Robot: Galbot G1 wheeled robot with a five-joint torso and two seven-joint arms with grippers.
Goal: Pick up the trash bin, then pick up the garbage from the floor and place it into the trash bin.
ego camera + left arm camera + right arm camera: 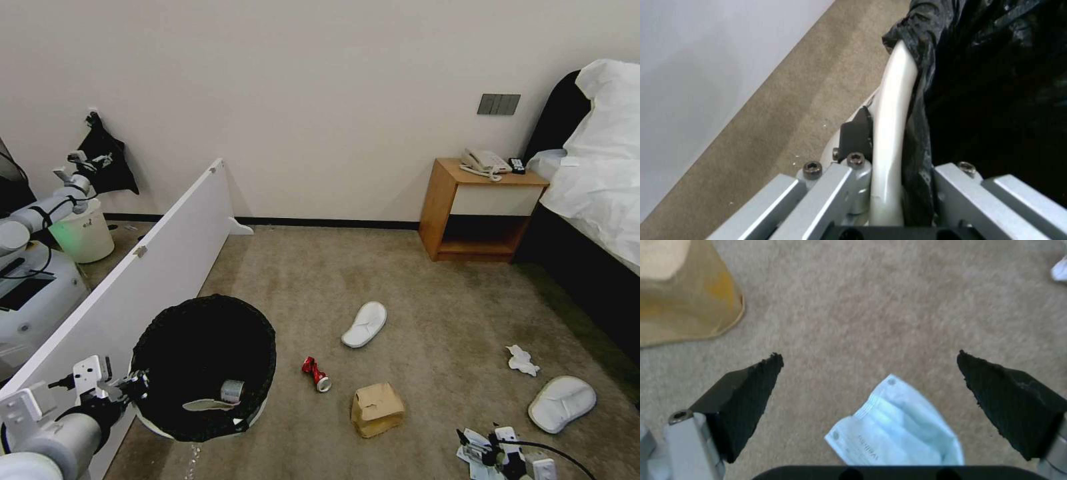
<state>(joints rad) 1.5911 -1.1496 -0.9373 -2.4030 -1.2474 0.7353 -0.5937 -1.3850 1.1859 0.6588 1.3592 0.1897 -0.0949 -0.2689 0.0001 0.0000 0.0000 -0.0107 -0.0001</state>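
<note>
Nearest the robot, the left gripper (137,387) is clamped on the rim of the trash bin (203,365), one finger (857,135) outside the white rim and the other lost inside the black liner. That bin is a round white bucket with a black bag folded over its edge; inside it lie a pale flat piece and what looks like a small silvery can, though the dark liner makes them hard to make out. Low at the right, the right gripper (481,445) hangs just above the carpet (433,313) with its black pads (751,386) spread wide apart, holding nothing, and a blue face mask (900,426) lies on the carpet between them. Just beside it sits a crumpled tan paper bag. A crushed red can (316,373) lies between the paper bag and the bin. One white slipper (365,324) rests farther out, the other white slipper (561,402) near the right, with a crumpled white tissue (522,360) close by. A white board (153,267) leans along the left, bounding the bin's side. Against the far wall stand a wooden nightstand (477,210) bearing a telephone (485,162), and a bed (593,180) at the right edge.
</note>
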